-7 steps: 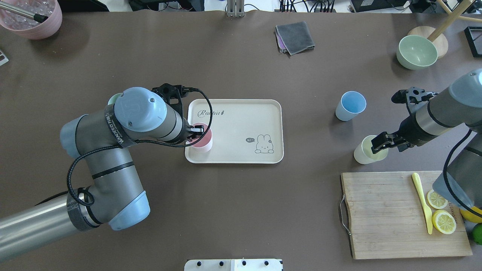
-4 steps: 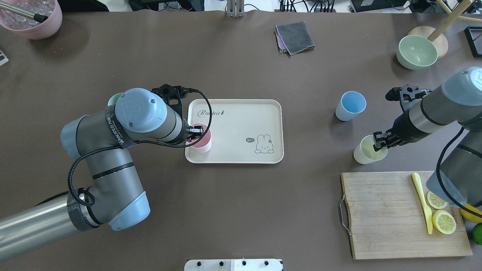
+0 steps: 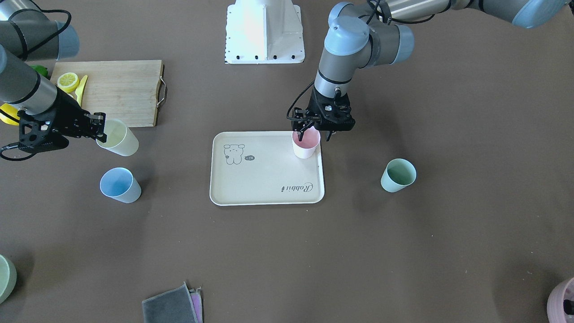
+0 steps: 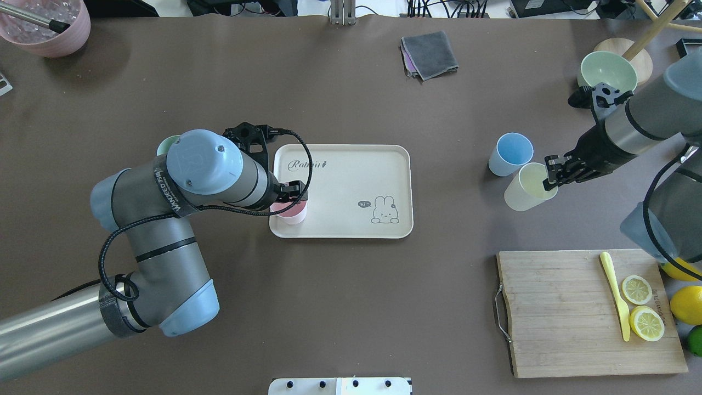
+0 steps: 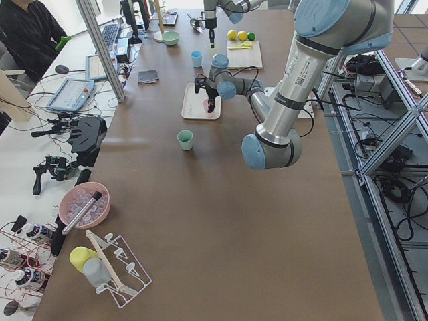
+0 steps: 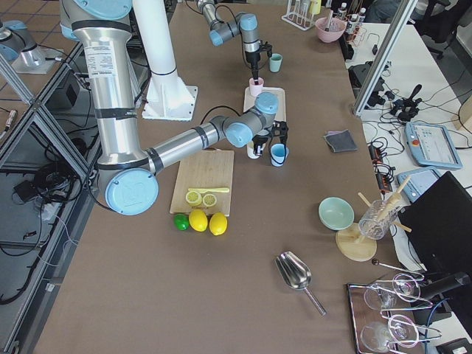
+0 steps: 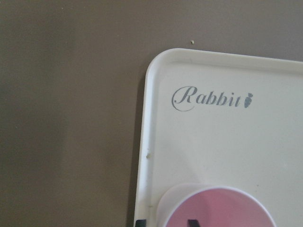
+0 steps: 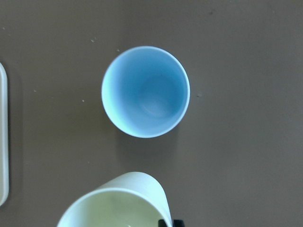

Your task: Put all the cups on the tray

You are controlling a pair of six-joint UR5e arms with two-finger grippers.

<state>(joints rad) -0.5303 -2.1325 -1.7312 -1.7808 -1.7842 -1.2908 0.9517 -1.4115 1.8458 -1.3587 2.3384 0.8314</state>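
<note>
1. Lifted off the table since a second ago, the pale yellow cup (image 4: 526, 187) now hangs tilted at the right of the overhead frame, just below the light blue cup (image 4: 510, 153). The right gripper (image 4: 551, 174) pinches its rim.
2. Left of centre, the pale pink cup (image 4: 290, 211) has settled upright in the tray's (image 4: 351, 181) lower-left corner. The left gripper (image 3: 314, 136) has one finger inside the rim and one outside, spread apart; I judge the cup released.
3. That makes one cup delivered and one in the air, by my reading. The blue cup and the mint green cup (image 3: 398, 175) wait on the table, on opposite sides of the tray.
4. All four look matte, handleless, tapered and empty.
</note>
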